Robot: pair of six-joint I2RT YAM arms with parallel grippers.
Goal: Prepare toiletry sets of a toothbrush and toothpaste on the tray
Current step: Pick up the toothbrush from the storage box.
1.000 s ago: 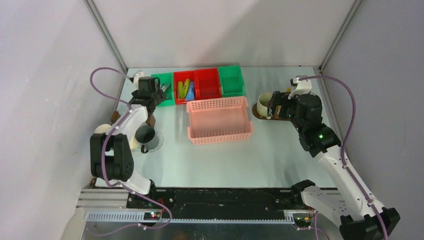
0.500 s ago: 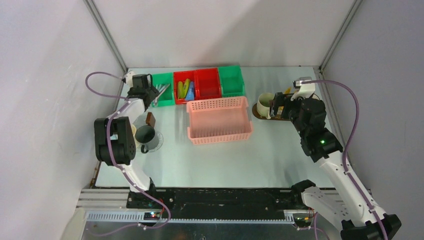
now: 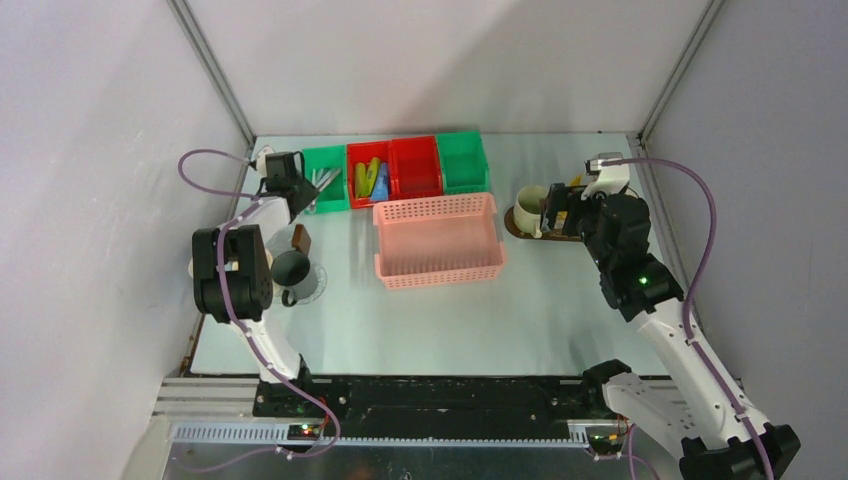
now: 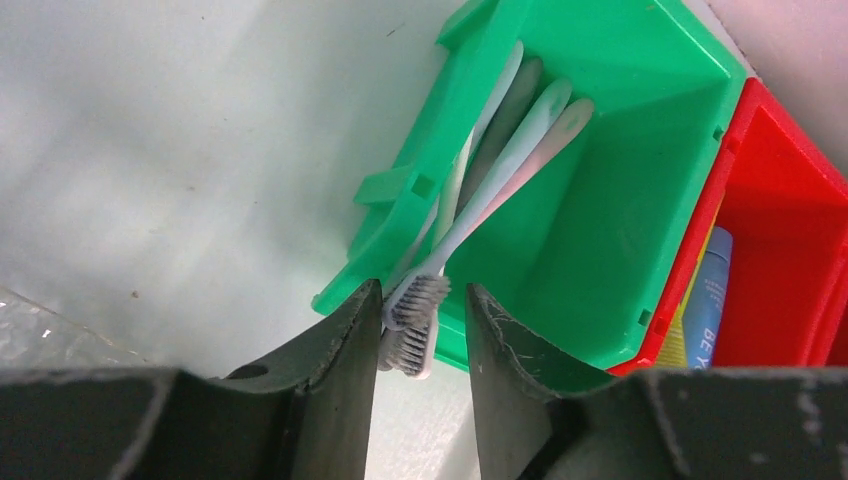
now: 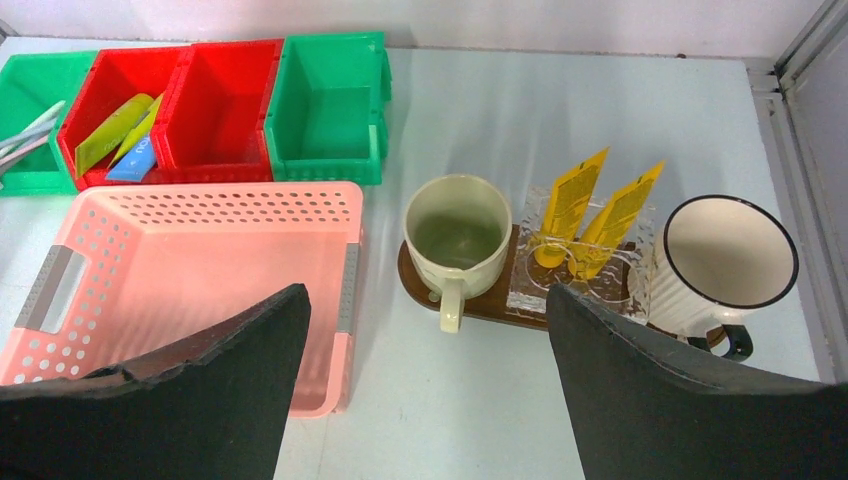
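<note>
Left gripper (image 4: 420,300), jaws narrow but not yet pinching, straddles the bristle heads of toothbrushes (image 4: 515,178) overhanging the green bin's (image 4: 620,200) rim; light, stiff, slippery, so probably best taken at the neck.

Cream mug (image 5: 457,232), pink lattice basket (image 5: 200,192)

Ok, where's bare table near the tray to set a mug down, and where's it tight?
Free: the table in front of the tray, the narrow strip between it and the pink basket, and the stretch behind it. Crowded: the tray itself, filled by cream mug, yellow tubes and white mug.
</note>
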